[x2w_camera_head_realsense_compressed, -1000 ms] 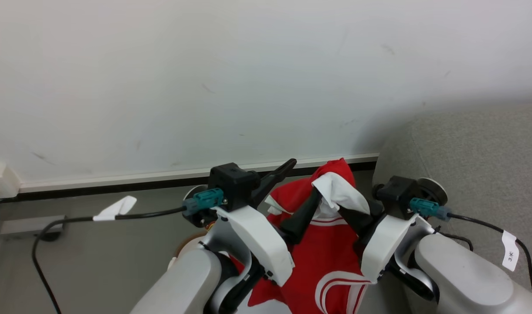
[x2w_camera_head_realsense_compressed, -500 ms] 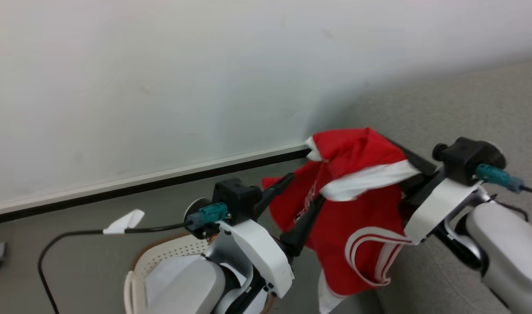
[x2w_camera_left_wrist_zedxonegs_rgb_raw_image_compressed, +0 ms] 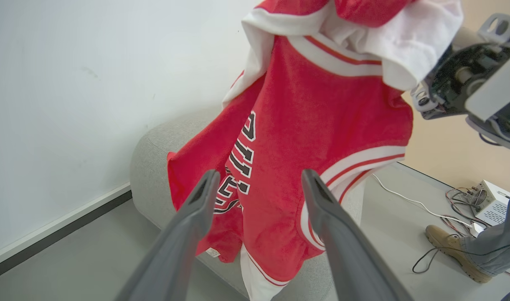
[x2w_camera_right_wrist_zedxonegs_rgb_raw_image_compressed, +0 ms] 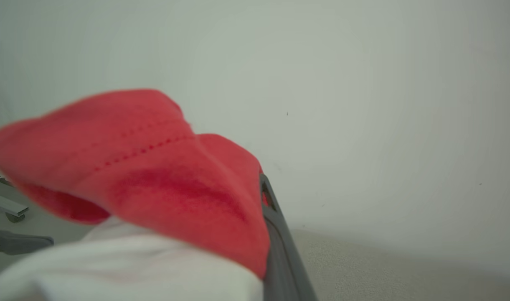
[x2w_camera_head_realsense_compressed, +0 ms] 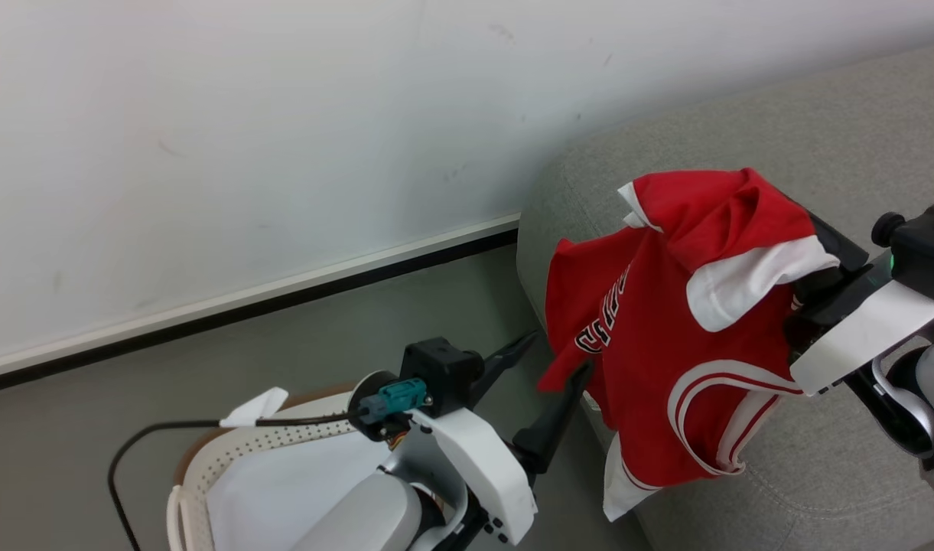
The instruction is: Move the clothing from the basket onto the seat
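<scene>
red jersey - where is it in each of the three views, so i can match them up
Head view: jersey right of centre, hanging in front of the sofa.
Left wrist view: jersey top centre, beyond the open left gripper.
Right wrist view: jersey lower left, close and blurred.
Shared landmark: the grey sofa.

I count one red jersey (x2w_camera_head_realsense_compressed: 665,321), one basket (x2w_camera_head_realsense_compressed: 237,450) and one sofa (x2w_camera_head_realsense_compressed: 818,474). I also count one pale sheet (x2w_camera_head_realsense_compressed: 283,490), one boot (x2w_camera_left_wrist_zedxonegs_rgb_raw_image_compressed: 451,246) and one white box (x2w_camera_left_wrist_zedxonegs_rgb_raw_image_compressed: 488,202).
</scene>
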Robot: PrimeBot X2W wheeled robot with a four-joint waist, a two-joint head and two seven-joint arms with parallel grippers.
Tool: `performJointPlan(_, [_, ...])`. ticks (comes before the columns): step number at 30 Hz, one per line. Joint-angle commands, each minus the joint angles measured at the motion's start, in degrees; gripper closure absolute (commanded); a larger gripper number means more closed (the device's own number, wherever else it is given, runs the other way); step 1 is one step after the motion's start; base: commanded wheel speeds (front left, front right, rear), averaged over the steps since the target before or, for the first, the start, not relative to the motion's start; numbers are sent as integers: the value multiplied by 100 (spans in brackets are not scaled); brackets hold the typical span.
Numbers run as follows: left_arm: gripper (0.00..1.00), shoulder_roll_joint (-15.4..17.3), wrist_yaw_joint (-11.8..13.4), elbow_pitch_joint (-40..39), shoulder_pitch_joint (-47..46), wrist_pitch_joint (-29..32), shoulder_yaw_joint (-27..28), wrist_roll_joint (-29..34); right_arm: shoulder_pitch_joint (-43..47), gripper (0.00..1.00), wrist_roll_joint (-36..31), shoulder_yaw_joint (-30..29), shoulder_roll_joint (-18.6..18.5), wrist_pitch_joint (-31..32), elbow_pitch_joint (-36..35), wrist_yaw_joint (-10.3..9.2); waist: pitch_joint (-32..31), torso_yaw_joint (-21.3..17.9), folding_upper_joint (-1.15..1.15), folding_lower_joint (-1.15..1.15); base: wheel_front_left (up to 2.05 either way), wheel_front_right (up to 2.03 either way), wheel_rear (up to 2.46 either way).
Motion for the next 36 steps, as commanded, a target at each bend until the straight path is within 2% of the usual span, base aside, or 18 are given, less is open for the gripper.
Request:
performJointPlan(1, [0,12,-17,-6,-55,-15,-15,71,82,100,-67,-144,-11,10,-100,-14,89,-1,0,0,0,0,0])
performJointPlan(5, [0,41,-43,-29,-196,33,-39,119,149,100,-155,-472,52,17,-165,-14,296,44,0,0,0,0,0])
performJointPlan(11, [0,149,-96,-8,-621,146,-51,273,-123,100,-411,-1147,327,102,-144,-14,965,252,0,0,0,0,0])
performJointPlan(16, [0,224,-155,25,-1096,179,-45,464,-782,100,-608,-1876,532,240,73,-14,1645,519,0,0,0,0,0])
performJointPlan(20, [0,218,-190,15,-1439,178,-9,559,-1639,100,-931,-2664,606,404,400,-14,2214,754,0,0,0,0,0])
performJointPlan(28, [0,250,-244,112,-1724,32,2,603,-3715,100,-1826,-4047,319,660,1334,-14,2723,1180,0,0,0,0,0])
performJointPlan(33, [0,251,-244,142,-1765,-54,23,568,-4769,100,-2422,-4418,-47,850,1857,-14,2829,1340,0,0,0,0,0])
performJointPlan(36, [0,279,-201,134,-1793,-40,55,564,-5116,100,-2694,-4397,-209,1098,2167,-14,2915,1366,0,0,0,0,0])
